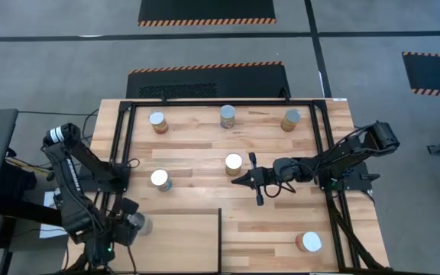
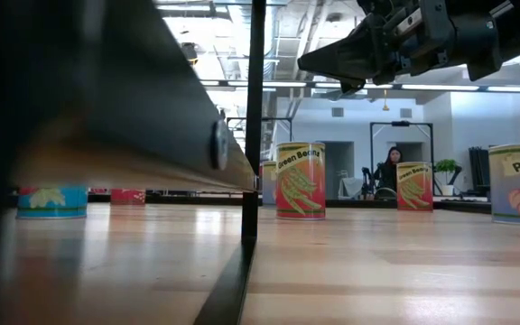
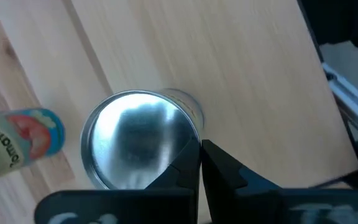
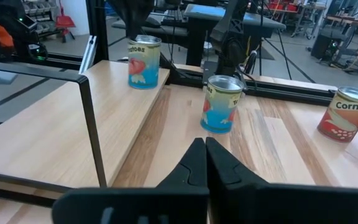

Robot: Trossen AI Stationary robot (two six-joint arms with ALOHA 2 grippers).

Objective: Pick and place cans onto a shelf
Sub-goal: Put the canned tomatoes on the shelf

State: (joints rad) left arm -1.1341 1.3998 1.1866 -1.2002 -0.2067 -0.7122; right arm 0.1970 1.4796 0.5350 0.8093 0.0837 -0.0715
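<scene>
I hold left gripper (image 3: 199,163), fingers pinched empty, above silver-topped tin (image 3: 138,146) on pale plywood shelf (image 1: 178,243), 7 o'clock corner, just closed; right gripper (image 1: 249,179), fingers together, hovers mid-table.

Can (image 3: 138,146) top shiny metal; shelf (image 3: 229,81) smooth pale matt plywood.

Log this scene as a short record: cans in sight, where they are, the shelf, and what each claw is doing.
cans seen from above: seven
on the shelf: one can with a tomato label, upright near the shelf's edge
on the striped tabletop: six cans, all upright
far row: three cans, the left one a corn can
middle: two cans, one a green beans can
near right corner: one can
left claw: shut, over the tomato can, not gripping it
right claw: shut, empty, above mid-table, pointing toward the shelf
</scene>
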